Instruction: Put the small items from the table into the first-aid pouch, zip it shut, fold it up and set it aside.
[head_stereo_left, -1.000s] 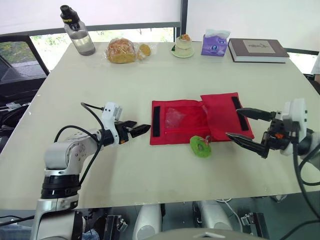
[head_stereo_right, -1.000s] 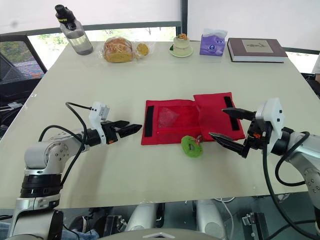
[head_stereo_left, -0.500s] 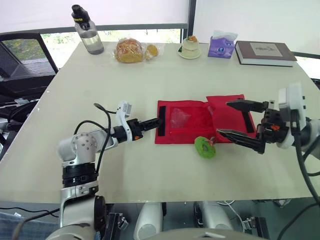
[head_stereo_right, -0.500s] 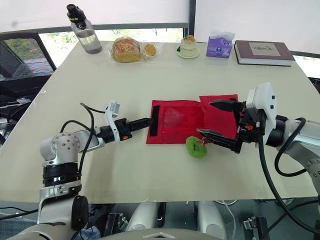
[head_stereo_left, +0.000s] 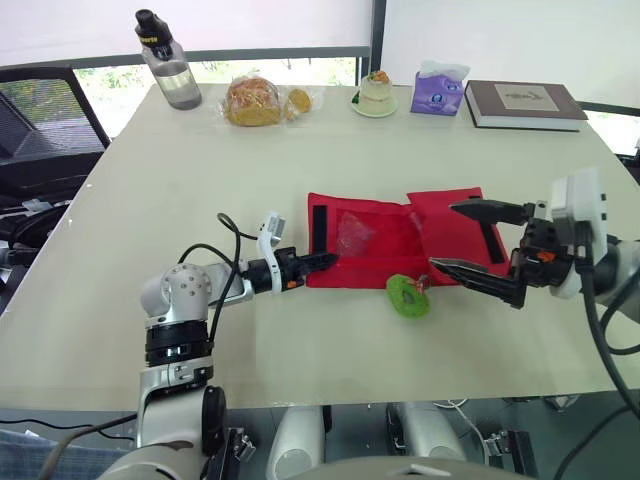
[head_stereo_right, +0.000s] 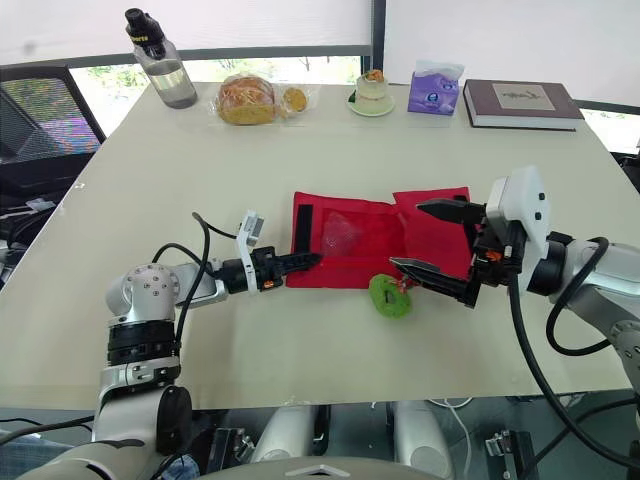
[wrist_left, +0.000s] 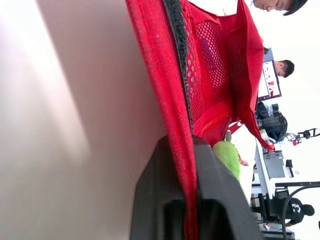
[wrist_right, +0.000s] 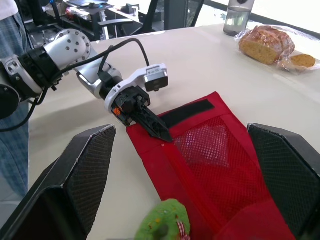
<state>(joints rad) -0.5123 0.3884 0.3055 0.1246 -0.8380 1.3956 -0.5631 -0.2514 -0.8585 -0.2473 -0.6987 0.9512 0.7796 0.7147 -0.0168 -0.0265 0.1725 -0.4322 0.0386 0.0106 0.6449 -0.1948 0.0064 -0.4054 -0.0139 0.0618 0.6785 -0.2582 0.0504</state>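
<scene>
A red fabric pouch (head_stereo_left: 385, 240) lies opened flat in the middle of the smooth, cream desk (head_stereo_left: 300, 160). It has a see-through mesh pocket (head_stereo_left: 360, 235) across its left panel and a black strip (head_stereo_left: 318, 222) along its left end. Its right panel (head_stereo_left: 450, 228) is rumpled and carries a second black strip.

The left end effector (head_stereo_left: 325, 260) is clenched on the pouch's left near edge. The left wrist view shows the red hem pinched between its two black fingers.

The right end effector (head_stereo_left: 442, 236) hangs over the pouch's right panel with its fingers spread wide and holding nothing. Their inner pads (wrist_right: 287, 165) are cross-hatched.

A round, green, ring-shaped item (head_stereo_left: 408, 296) with a small red bit lies just beside the pouch's near edge, close to the lower right finger.

At the far edge stand a clear bottle (head_stereo_left: 165, 62), wrapped bread (head_stereo_left: 252, 100), a purple tissue pack (head_stereo_left: 433, 88) and a dark book (head_stereo_left: 520, 103).
</scene>
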